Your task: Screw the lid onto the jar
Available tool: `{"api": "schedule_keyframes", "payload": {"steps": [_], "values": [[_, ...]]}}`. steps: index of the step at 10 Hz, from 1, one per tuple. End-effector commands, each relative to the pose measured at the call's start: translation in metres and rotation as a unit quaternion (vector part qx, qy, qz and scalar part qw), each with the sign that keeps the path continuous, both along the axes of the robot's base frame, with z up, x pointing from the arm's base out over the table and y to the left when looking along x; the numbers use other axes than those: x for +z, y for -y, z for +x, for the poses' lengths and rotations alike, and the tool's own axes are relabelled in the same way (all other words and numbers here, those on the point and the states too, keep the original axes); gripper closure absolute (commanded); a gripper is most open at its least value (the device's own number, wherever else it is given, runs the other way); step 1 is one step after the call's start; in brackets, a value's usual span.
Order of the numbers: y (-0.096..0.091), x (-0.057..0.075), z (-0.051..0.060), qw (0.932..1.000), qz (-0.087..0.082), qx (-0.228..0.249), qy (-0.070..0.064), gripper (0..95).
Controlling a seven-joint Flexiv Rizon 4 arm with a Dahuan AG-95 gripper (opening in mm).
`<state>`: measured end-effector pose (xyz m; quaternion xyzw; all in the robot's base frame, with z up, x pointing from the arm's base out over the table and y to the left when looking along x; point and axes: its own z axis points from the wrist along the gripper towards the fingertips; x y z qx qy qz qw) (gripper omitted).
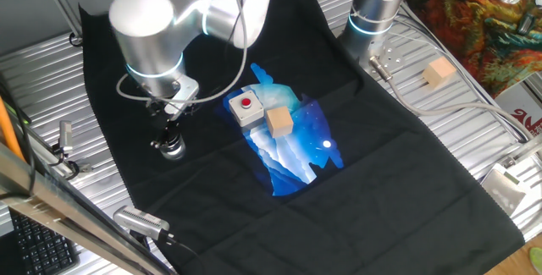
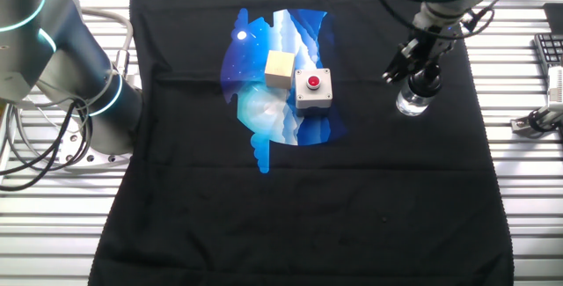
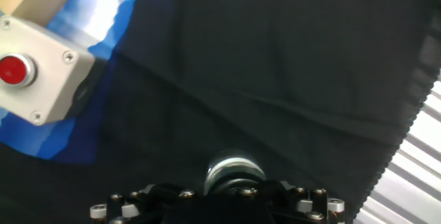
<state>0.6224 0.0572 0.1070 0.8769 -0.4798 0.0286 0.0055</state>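
Note:
The jar [image 2: 411, 103], a short clear glass cylinder, stands upright on the black cloth at the right in the other fixed view. It also shows in one fixed view [image 1: 174, 151], left of centre. The black lid [image 2: 423, 82] sits on top of the jar. My gripper [image 2: 422, 78] comes straight down over it, and its dark fingers are open. In the hand view the gripper [image 3: 233, 186] fills the bottom edge. The jar's bright rim [image 3: 231, 167] shows just beyond the fingers. The lid's white piece is hidden.
A grey box with a red button [image 1: 246, 107] and a tan wooden cube [image 1: 279, 122] lie on the blue print, right of the jar. A second cube [image 1: 439, 73] lies on the metal table. Another arm's base [image 1: 373, 13] stands at the back. The cloth's edge [image 3: 406, 124] is near.

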Motion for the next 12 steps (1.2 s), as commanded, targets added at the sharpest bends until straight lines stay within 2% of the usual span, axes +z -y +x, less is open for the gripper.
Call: {"api": "schedule_keyframes", "payload": {"steps": [1, 6, 10, 12], "values": [[-0.001, -0.001, 0.003, 1.0000, 0.000, -0.004, 0.001, 0.0], [-0.001, 0.000, 0.005, 0.9999, 0.005, -0.008, 0.003, 0.0], [0.004, 0.004, 0.013, 1.0000, 0.006, -0.004, 0.001, 0.0], [0.006, 0.001, 0.015, 0.9999, 0.010, -0.005, 0.001, 0.0]]}}
